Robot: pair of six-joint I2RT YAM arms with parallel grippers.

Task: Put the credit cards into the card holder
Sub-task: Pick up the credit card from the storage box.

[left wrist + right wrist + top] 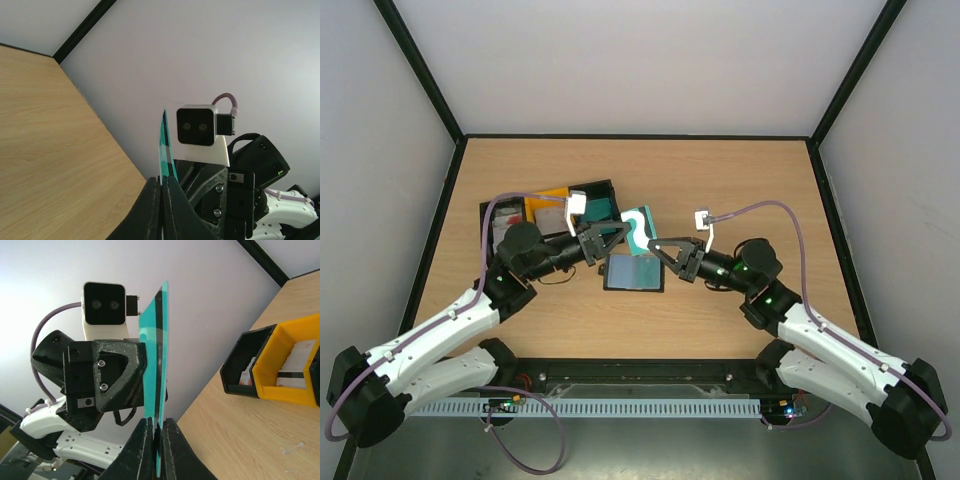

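A thin, teal plastic credit card (156, 340) with a dark stripe was held tilted in the air over the middle of the light wooden table (740, 190). It was just behind the open black folding card holder (634, 272), which lay flat on the boards. I judged the card light and stiff but a little springy, with slick faces. It would be best pinched across its flat faces near one end, leaving the far edge free to enter a slot. Uneven pulls from two sides could bow it.

Only the left claw had hold of this one card. The left gripper (161, 192) was clamped fully on it from one side. The right gripper (157, 435) was closing on it from the other, and neither held anything else. The two arms reached forward and inward, wrists turned so the fingers faced each other, nearly nose to nose above the holder.

On the left arm's side sat a yellow plastic bin (287, 392) holding a white card with a dark stripe. A black plastic bin (235, 375) touched its side.
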